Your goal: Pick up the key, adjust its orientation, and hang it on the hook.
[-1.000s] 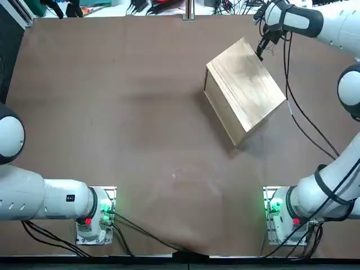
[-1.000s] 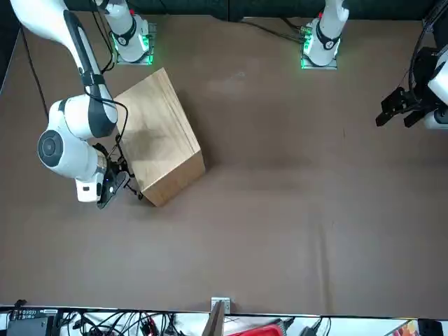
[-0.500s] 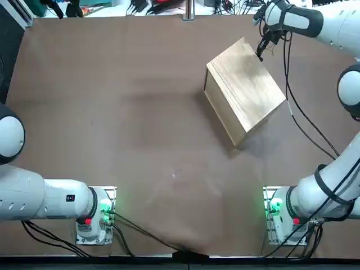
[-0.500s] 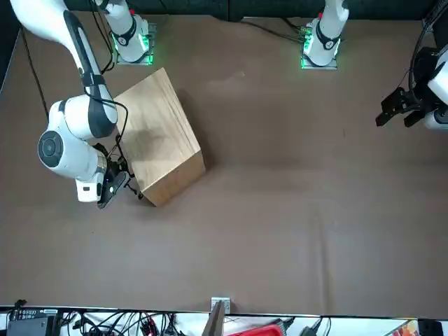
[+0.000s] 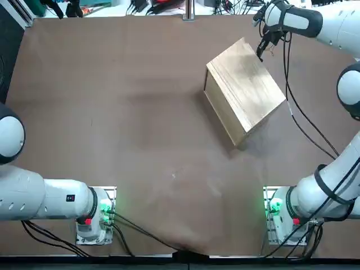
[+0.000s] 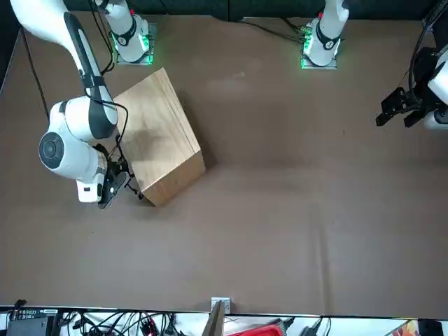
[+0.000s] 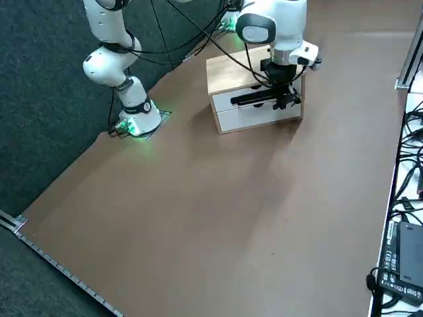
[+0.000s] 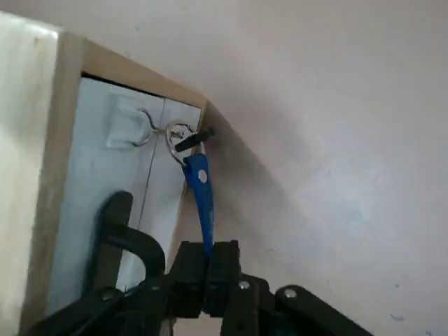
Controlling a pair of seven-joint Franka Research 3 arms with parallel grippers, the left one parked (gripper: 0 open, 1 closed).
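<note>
Top view, L to R: wooden box [image 5: 244, 93] sits at an angle on the brown surface [image 5: 129, 118]; right claw [image 5: 262, 49] is just beyond its far R corner; black cables [image 5: 289, 93] run down the R side, near the box; then right arm [image 5: 332, 25], reaching in from the R edge.

Wrist view, same box: pale wood side, then white drawer fronts [image 8: 84, 175] w/ a thin gap between them. Black handle [image 8: 133, 241] stands out from the fronts, close beside the claw, so it's tight there. Silver hook [image 8: 148, 129] is on a white pad [image 8: 127, 124] on the fronts. Metal ring [image 8: 170, 143] is right by the hook's open end; blue tag [image 8: 201, 196] hangs off the ring, its other end pinched btwn the claw's fingers. Key [image 8: 194, 140], small & dark, is on the ring, near the hook & in front of the fronts.

Hard to tell: whether ring is over the hook tip or just in front of it; tag's lower end is hidden btwn the fingers.

Top & front views show no drawer fronts; R side view shows them, w/ claw partly covering. Key, ring, tag & hook only make out in wrist view.
</note>
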